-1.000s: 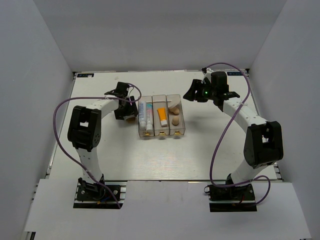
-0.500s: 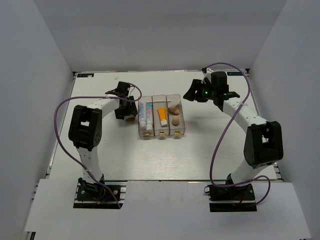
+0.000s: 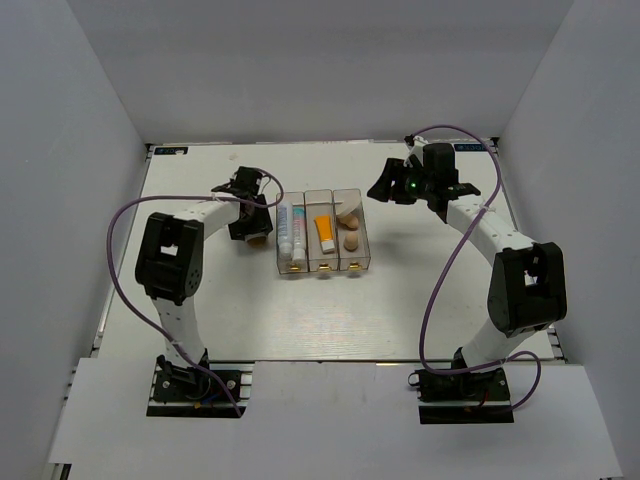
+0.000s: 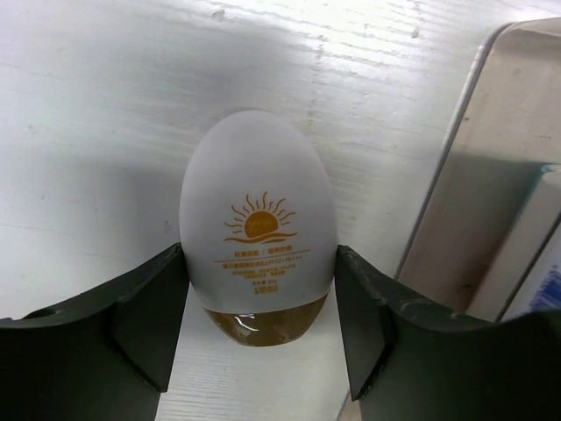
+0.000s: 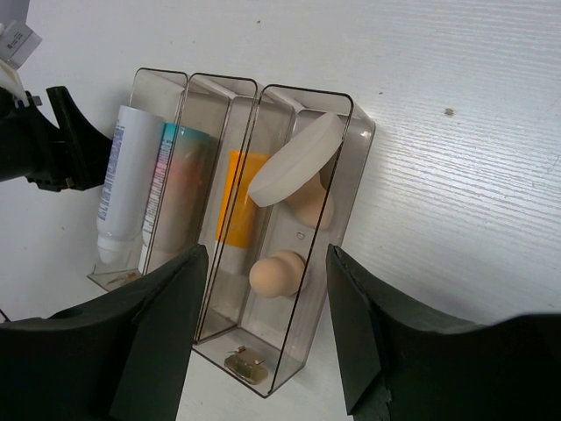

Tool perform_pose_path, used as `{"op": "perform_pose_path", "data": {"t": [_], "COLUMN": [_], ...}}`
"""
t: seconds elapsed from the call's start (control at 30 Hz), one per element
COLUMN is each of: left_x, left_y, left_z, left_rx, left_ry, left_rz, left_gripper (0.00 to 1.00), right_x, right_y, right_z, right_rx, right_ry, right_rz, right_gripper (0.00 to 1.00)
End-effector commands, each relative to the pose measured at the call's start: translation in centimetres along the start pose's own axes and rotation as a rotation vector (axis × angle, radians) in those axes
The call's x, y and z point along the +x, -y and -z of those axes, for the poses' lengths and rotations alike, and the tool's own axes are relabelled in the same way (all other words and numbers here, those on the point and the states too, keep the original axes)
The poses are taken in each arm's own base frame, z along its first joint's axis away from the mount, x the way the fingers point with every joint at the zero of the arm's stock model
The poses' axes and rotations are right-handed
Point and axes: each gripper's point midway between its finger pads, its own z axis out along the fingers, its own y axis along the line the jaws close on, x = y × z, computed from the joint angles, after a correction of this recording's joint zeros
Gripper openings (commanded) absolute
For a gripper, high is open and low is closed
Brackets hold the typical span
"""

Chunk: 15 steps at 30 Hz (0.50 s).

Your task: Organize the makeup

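A white egg-shaped bottle point(image 4: 257, 237) with a sun logo and a brown cap lies on the table, left of the clear box point(image 3: 322, 268). My left gripper point(image 4: 259, 289) sits round it, and both fingers touch its sides. In the top view, the left gripper point(image 3: 256, 228) is beside the box's left wall. The box point(image 5: 359, 123) holds a plain white tube point(image 5: 123, 175), a gradient tube point(image 5: 171, 175), an orange tube point(image 5: 237, 206), a round cream puff point(image 5: 296, 160) and two peach sponges point(image 5: 277, 272). My right gripper point(image 5: 266, 263) hangs open and empty above the box; in the top view point(image 3: 380, 185) it is at its far right.
The box stands mid-table with gold latches point(image 5: 245, 364) on its near end. White walls enclose the table on three sides. Purple cables loop from both arms.
My left gripper has shifted slightly away from the box. The right arm has not moved.
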Motion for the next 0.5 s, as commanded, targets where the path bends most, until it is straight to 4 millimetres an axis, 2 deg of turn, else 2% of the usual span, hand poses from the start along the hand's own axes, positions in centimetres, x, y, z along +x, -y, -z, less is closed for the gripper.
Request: {"op": "perform_pose_path", "data": {"t": [0.0, 0.07, 0.13, 0.2, 0.23, 0.3, 0.33, 0.37, 0.47], "left_x": [4.6, 4.0, 2.3, 1.3, 0.6, 0.0, -0.4, -0.2, -0.9], "left_y": [-3.9, -3.4, -2.7, -1.7, -1.1, 0.5, 1.4, 2.6, 4.5], "left_z": [-0.2, 0.8, 3.0, 4.6, 6.0, 7.5, 8.9, 9.7, 12.5], "left_rx": [-0.137, -0.105, -0.058, 0.004, 0.045, 0.147, 0.199, 0.277, 0.418], "left_ry": [-0.129, -0.105, -0.04, 0.0, 0.034, 0.063, 0.092, 0.085, 0.14], "left_rz": [-0.053, -0.044, -0.021, -0.002, 0.005, 0.018, 0.016, 0.02, 0.038], "left_gripper": [0.44, 0.39, 0.32, 0.28, 0.28, 0.26, 0.25, 0.25, 0.21], "right_x": [-1.3, -1.2, -1.3, -1.3, -1.2, -1.2, -1.2, -1.2, -1.2], "right_y": [-0.7, -0.6, -0.6, -0.6, -0.6, -0.6, -0.5, -0.6, -0.7], "right_z": [0.6, 0.6, 0.7, 0.7, 0.7, 0.7, 0.7, 0.7, 0.7], "right_rx": [-0.023, -0.022, -0.021, -0.022, -0.022, -0.023, -0.022, -0.024, -0.025], "right_ry": [0.051, 0.05, 0.054, 0.053, 0.052, 0.05, 0.051, 0.052, 0.052], "right_rz": [0.024, 0.023, 0.024, 0.025, 0.022, 0.018, 0.015, 0.016, 0.021], "right_gripper": [0.62, 0.63, 0.62, 0.62, 0.63, 0.63, 0.62, 0.62, 0.62]}}
